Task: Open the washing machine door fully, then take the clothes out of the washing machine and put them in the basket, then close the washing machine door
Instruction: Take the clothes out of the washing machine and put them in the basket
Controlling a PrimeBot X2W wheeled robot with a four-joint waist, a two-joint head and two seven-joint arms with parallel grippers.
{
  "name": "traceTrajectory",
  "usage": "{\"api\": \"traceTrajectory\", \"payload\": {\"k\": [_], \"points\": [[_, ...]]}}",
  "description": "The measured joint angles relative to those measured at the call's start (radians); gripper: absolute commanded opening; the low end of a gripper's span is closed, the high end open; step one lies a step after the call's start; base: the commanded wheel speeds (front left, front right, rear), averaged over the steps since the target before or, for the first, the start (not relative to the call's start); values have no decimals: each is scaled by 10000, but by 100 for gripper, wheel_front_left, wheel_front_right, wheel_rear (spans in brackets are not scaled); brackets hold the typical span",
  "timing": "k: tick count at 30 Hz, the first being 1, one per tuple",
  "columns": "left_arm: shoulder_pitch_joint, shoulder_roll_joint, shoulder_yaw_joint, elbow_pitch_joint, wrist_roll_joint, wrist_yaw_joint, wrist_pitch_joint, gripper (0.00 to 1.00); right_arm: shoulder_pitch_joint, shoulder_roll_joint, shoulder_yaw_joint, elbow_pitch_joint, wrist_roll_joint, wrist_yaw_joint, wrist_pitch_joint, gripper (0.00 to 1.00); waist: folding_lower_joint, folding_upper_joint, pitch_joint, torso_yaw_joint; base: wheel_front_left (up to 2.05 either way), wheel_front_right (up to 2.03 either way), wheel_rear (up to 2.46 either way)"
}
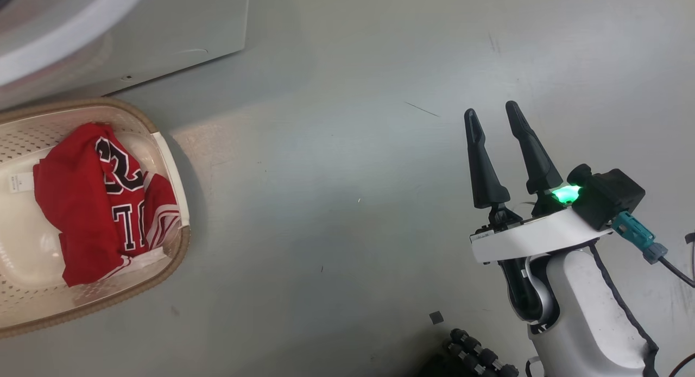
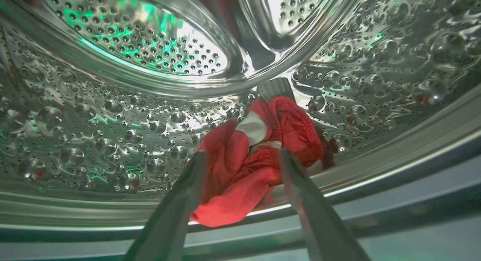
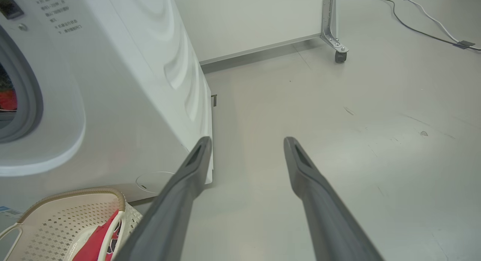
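head view: the washing machine [image 1: 179,35] occupies the 10 to 11 o'clock corner, and the basket [image 1: 174,257] stands on the floor [image 1: 336,214] at 9 o'clock, just in front of the machine. a red garment with black-and-white lettering [image 1: 87,208] lies crumpled inside the basket, against its 3 o'clock side. the right gripper [image 1: 490,108] hangs over bare floor at 4 o'clock, well apart from the basket, jaws apart and holding nothing. left wrist view: the left gripper [image 2: 241,152] is inside the steel drum [image 2: 112,122]; its jaws are apart and straddle a second red garment [image 2: 233,185], which lies bunched on the perforated drum wall near the front lip. whether the fingers [image 2: 300,185] touch the fabric cannot be told. right wrist view: the machine's white side panel fills 9 to 11 o'clock, the basket sits at 7 o'clock, and a caster [image 3: 340,57] and a cable [image 3: 413,26] lie on the floor towards 1 o'clock.
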Motion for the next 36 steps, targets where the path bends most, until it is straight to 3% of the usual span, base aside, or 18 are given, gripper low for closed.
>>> {"api": "traceTrajectory", "payload": {"k": [8, 27, 28, 29, 30, 31, 32, 33, 36], "points": [[-366, 466, 240, 332, -15, -174, 1020, 100, -129, 2, 109, 25, 171, 2, 0, 100, 0, 0, 220, -216, 0, 0, 0], [-363, 625, 600, 769, -295, -245, 2414, 100, -449, 6, 169, 119, 261, 12, 0, 100, 0, 0, 527, -355, 0, 0, 0], [-361, 625, 631, 780, -307, -230, 2472, 93, -458, 6, 171, 119, 267, 12, 0, 100, 0, 0, 537, -358, 0, 0, 0], [-361, 625, 648, 800, -324, -198, 2558, 79, -465, 6, 173, 119, 274, 12, 0, 100, 0, 0, 545, -361, 0, 0, 0], [-359, 625, 663, 809, -324, -171, 2566, 50, -470, 4, 178, 121, 276, 12, 0, 100, -1, 0, 552, -365, 0, 0, 0], [-358, 631, 685, 811, -324, -171, 2602, 36, -475, 6, 194, 121, 282, 12, 0, 100, -1, 0, 560, -370, 0, 0, 0], [-358, 640, 702, 811, -324, -171, 2610, 6, -486, 6, 203, 121, 307, 13, 0, 100, -1, 0, 568, -376, 0, 0, 0], [-357, 640, 721, 798, -324, -169, 2612, 0, -502, 6, 207, 123, 341, 13, 0, 100, -1, 0, 575, -383, 0, 0, 0], [-352, 639, 731, 731, -324, -153, 2638, 0, -557, 6, 205, 134, 343, 13, 0, 100, -1, 0, 593, -404, 0, 0, 0]]}}
